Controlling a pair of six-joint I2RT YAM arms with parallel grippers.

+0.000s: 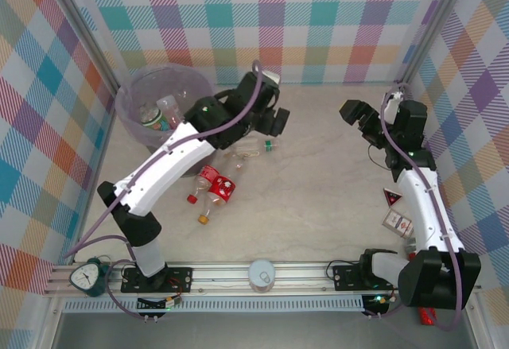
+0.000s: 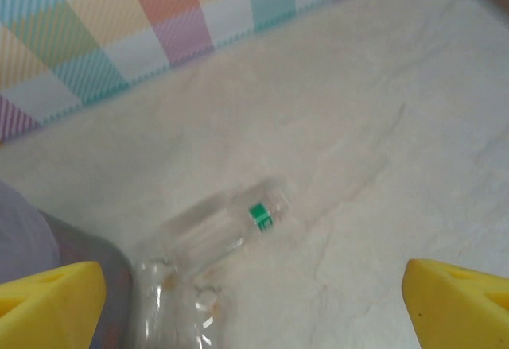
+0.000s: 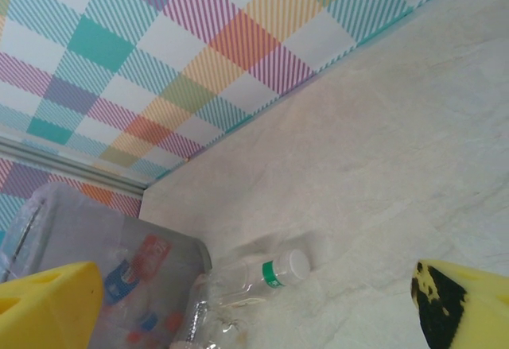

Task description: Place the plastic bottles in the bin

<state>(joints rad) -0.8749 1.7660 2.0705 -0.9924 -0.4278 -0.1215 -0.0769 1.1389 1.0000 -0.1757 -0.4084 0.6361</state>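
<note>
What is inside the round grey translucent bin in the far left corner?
At least two clear plastic bottles lie in the round grey translucent bin, one with red on it. The left arm crosses over its near right side, so anything there is covered.

My left claw (image 2: 254,289) hanging spread wide, clear bottle (image 2: 227,226) lying ahead between my fingers (image 2: 48,301), grey bin (image 2: 32,238) sitting beside one.

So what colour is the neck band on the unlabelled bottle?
Green band, clearest in left wrist view.
</note>
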